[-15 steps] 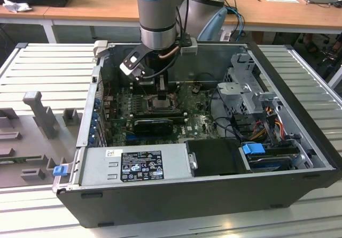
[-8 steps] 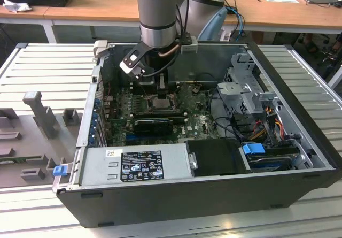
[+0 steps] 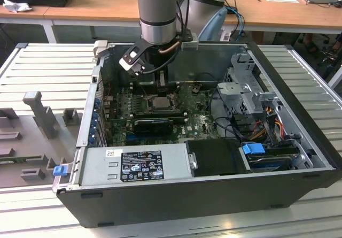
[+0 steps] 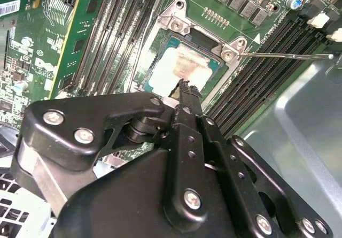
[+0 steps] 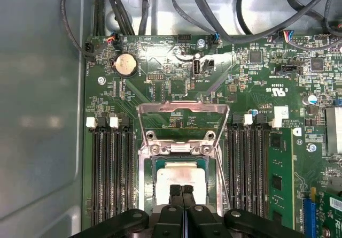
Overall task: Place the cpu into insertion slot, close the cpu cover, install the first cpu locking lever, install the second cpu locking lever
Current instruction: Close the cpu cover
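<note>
Presently the claw is found with its two fingers closed fully together and nothing gripped between them, the tips poised at one edge of the cpu; whether they touch the chip cannot be told; the cpu is seen lying in the insertion slot at the centre of the green motherboard; the cpu cover stands open, clear of the socket, and a thin locking lever stands free to one side; the step in hand is judged to be the seating of the chip; it is best done with the chip kept flat and square within the rim, light downward pressure only being applied and no sideways push.
</note>
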`<control>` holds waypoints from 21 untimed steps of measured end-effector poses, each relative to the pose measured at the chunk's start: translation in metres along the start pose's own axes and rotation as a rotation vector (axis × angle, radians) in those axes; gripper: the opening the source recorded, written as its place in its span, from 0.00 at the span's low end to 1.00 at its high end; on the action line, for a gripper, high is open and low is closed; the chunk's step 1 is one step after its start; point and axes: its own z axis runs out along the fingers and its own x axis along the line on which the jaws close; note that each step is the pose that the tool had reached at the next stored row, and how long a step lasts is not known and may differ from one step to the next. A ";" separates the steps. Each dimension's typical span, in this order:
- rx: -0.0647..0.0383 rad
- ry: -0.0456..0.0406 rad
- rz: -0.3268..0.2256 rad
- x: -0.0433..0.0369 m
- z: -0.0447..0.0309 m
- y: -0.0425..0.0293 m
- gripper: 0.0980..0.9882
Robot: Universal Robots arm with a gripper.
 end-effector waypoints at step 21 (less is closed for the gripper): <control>0.021 -0.0008 0.001 0.0007 -0.0198 0.0261 0.01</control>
